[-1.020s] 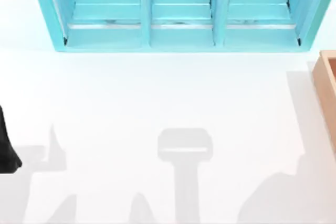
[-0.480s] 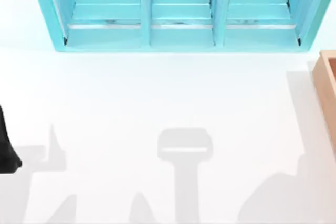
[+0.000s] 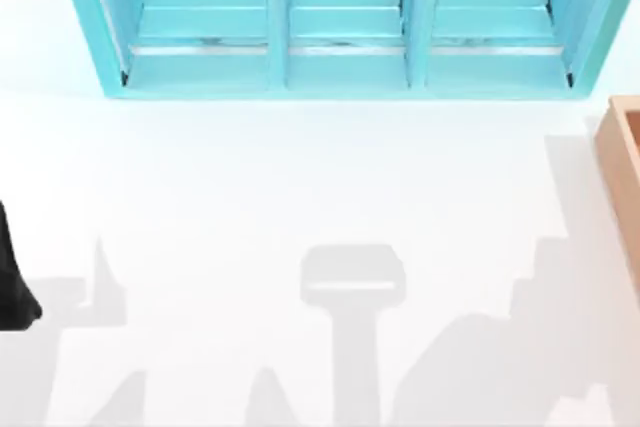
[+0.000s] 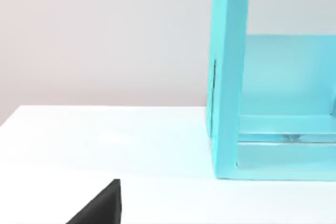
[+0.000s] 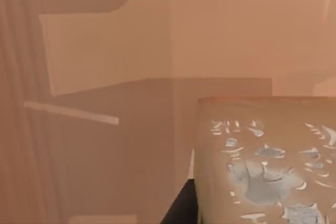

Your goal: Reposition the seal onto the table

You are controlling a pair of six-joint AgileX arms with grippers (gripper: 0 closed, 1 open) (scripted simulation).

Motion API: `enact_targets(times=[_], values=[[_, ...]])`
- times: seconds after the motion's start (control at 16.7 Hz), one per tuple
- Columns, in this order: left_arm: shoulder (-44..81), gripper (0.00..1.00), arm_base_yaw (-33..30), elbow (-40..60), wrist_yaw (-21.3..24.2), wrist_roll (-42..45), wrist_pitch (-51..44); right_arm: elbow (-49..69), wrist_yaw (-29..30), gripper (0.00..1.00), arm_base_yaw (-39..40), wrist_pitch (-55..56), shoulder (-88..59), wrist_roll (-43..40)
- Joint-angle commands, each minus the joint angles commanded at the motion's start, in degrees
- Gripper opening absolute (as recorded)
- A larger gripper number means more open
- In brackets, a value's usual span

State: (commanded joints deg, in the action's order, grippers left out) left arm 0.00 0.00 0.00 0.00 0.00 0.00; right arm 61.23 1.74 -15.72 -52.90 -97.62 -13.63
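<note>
Whether the right gripper (image 5: 181, 205) was open or closed on anything could not be told; it showed as a dark sliver right at the near edge of the seal (image 5: 268, 166), though contact between them could not be made out. The seal sat very close to the right wrist camera – a tan-brown block, its facing side carrying a patchy grey mark. Around and behind it rose the inner walls of the orange-brown box (image 5: 105, 51), two of them meeting in a corner beyond the block. So the seal was inside the box and not on the table (image 3: 300, 177); whether it rested on the box floor or hung above it could not be told.

From above, the box stood at the table's right edge, well apart from the left arm (image 3: 12, 292), which stayed low at the left edge. The left gripper (image 4: 100, 208) appeared as a dark wedge just over the white surface – open or closed, it could not be told. The turquoise shelf (image 3: 345, 17), with three compartments, stood along the far side of the table.
</note>
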Motion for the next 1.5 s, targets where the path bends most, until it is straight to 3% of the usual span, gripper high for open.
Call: enact_targets(times=[0.3,0.6,0.96,1.5], values=[[0.00,1.00,0.00,0.00,0.00,0.00,0.00,11.95,0.70,0.00,8.15,-11.37,-0.50,13.99],[0.00,1.00,0.00,0.00,0.00,0.00,0.00,15.15,-0.05,0.00,16.14,-17.45,0.19,20.19],[0.00,1.00,0.00,0.00,0.00,0.00,0.00,19.51,-1.31,0.00,25.29,-28.30,7.14,24.11],[0.00,1.00,0.00,0.00,0.00,0.00,0.00,22.11,-1.63,0.00,27.31,-28.45,5.80,25.74]])
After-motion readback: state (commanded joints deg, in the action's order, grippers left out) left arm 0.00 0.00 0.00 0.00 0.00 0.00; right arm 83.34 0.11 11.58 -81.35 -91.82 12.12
